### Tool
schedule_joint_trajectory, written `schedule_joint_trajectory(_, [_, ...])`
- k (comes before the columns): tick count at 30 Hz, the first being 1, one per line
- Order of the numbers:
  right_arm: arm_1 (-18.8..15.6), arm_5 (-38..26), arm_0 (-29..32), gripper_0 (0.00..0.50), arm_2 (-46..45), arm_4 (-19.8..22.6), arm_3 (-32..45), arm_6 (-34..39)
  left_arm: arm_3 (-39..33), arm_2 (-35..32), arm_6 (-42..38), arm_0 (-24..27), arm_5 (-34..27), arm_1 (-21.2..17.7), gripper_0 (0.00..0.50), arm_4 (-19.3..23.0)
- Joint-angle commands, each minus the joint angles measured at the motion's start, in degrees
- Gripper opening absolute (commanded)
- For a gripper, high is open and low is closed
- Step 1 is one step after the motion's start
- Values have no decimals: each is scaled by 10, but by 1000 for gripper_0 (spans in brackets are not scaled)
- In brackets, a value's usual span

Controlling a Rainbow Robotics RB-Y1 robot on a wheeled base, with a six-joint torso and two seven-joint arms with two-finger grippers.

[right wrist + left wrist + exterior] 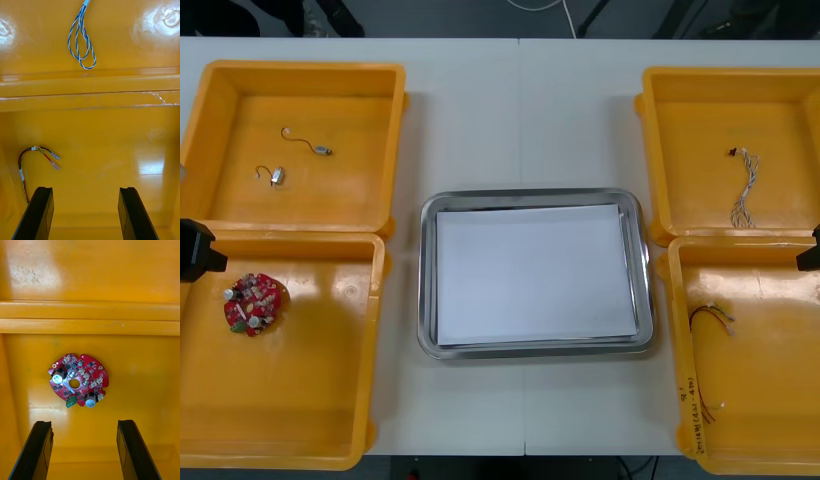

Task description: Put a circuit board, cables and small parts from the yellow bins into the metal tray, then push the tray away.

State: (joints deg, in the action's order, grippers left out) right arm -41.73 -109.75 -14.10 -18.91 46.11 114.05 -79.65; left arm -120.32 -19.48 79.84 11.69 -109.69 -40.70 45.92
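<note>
On the light table (520, 100), the metal tray (530, 197) lies lengthwise left-right.

You see a light table (520, 100) with a seam running down its middle; beyond its far edge lies dark floor (460, 18).

Probably electronics workshop: yellow bins (340, 195), metal tray (530, 198).

black scrawl (692, 405) on yellow bin (677, 300) rim, illegible
</note>
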Motion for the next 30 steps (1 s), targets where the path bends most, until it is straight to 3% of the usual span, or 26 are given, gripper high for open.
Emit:
schedule_joint_trajectory(1, [-22,-2,-13,500,5,2,3,-16,-4,-11,60,2,-3,-7,500,2])
schedule_joint_trajectory(30, [-22,-2,-13,500,5,2,3,-16,-4,-11,60,2,-3,-7,500,2])
